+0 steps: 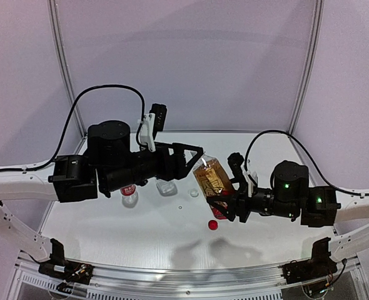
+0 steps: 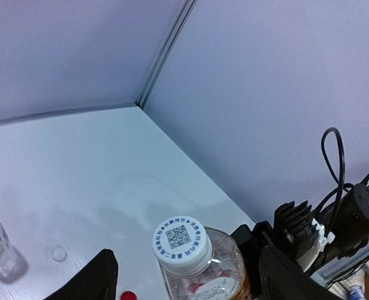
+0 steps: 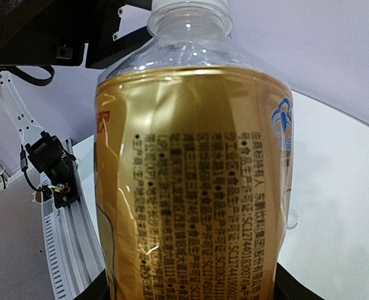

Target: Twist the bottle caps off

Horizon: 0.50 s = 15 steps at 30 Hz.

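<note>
The amber bottle [image 1: 212, 178] with a gold label [image 3: 191, 187] is tilted above the table, and my right gripper [image 1: 225, 201] [image 3: 191, 290] is shut on its lower body. Its white cap with blue print [image 2: 181, 245] sits on the neck. My left gripper [image 1: 200, 160] [image 2: 187, 270] is open, with a finger on each side of that cap and a clear gap to both. A red cap [image 1: 213, 225] [image 2: 129, 296] lies loose on the table, and a small pale cap [image 1: 194, 193] [image 2: 59, 253] lies further back.
A clear bottle with a red label [image 1: 129, 194] stands under my left arm. Another clear bottle [image 1: 167, 187] [image 2: 0, 256] is beside it. The white table [image 1: 141, 237] is closed in by pale walls at the back and sides. A metal rail [image 1: 184, 275] runs along its near edge.
</note>
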Each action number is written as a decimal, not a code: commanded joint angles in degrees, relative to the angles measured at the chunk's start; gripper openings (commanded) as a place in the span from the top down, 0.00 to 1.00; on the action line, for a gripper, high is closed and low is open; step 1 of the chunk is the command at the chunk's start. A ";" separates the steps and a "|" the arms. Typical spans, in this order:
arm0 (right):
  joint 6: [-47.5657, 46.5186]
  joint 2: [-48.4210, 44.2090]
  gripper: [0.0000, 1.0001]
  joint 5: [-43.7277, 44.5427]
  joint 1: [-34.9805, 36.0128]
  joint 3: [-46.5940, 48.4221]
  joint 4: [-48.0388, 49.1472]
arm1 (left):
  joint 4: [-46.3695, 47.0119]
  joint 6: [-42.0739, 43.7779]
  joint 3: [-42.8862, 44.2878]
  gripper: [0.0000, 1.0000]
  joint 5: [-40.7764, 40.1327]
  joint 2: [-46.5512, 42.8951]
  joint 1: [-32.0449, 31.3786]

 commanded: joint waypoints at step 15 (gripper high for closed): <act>1.44 -4.77 1.00 -16.51 -0.09 -1.47 6.70 | 18.40 17.77 -14.68 0.04 34.68 -15.91 9.20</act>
